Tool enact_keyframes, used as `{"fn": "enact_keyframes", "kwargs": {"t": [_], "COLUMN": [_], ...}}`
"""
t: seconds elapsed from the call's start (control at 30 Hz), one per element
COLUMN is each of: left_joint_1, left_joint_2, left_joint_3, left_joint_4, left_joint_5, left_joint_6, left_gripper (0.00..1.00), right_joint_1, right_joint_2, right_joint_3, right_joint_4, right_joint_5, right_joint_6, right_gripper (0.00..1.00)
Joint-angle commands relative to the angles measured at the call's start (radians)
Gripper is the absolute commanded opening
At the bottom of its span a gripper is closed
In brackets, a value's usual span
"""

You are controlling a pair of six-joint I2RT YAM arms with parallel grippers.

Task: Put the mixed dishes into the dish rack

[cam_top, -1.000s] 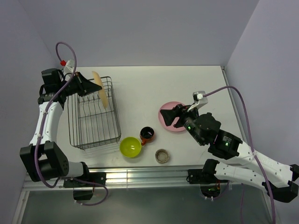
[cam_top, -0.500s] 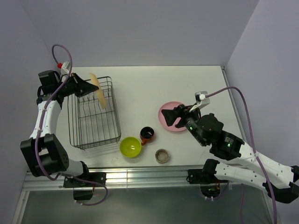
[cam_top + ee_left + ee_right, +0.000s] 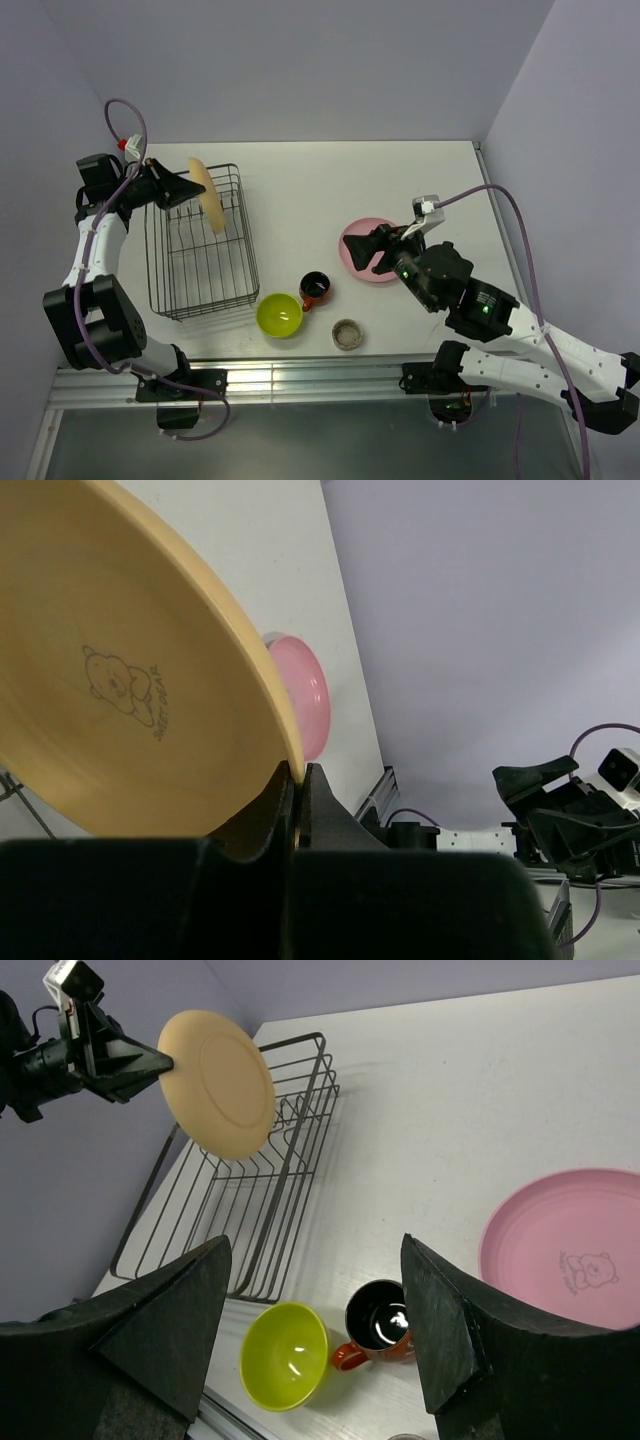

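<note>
My left gripper (image 3: 190,186) (image 3: 297,772) is shut on the rim of the yellow-orange plate (image 3: 208,195) (image 3: 120,670) (image 3: 218,1084), which stands on edge in the air over the far end of the black wire dish rack (image 3: 198,240) (image 3: 245,1200). The pink plate (image 3: 366,249) (image 3: 572,1250) (image 3: 303,692) lies flat on the table at the right. My right gripper (image 3: 378,250) (image 3: 315,1320) hovers open over the pink plate's near side, nothing between its fingers. The lime-green bowl (image 3: 279,314) (image 3: 284,1356), the red-orange mug (image 3: 315,289) (image 3: 377,1325) and the grey-beige cup (image 3: 347,333) stand near the front edge.
The rack sits at the table's left, close to the left wall. A metal rail (image 3: 300,375) runs along the table's front edge. Purple cables (image 3: 500,200) trail from both arms.
My left gripper has drawn the yellow-orange plate slightly left over the rack's far end. The right arm has barely moved.
</note>
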Motion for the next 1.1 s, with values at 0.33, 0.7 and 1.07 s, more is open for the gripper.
{"fn": "enact_keyframes", "kwargs": {"t": [0.33,0.7,1.07], "left_joint_1": [0.022,0.022,0.022], "left_joint_2": [0.039,0.030,-0.196], "left_joint_3": [-0.003,0.003,-0.037], "left_joint_4": [-0.171,-0.219,-0.282], "left_joint_5": [-0.114,-0.180,-0.447], "left_joint_6": [0.127,0.153,0.082], "left_gripper": [0.08,0.67,0.89], "right_joint_1": [-0.007,-0.128,-0.632], "right_joint_2": [0.020,0.171,0.197], "right_joint_3": [-0.020,0.029,-0.256], "right_joint_4": [0.049,-0.127,-0.092], "right_joint_5": [0.013,-0.031,-0.404], "right_joint_6": [-0.013,0.134,0.329], "right_gripper": [0.76,0.88,0.88]}}
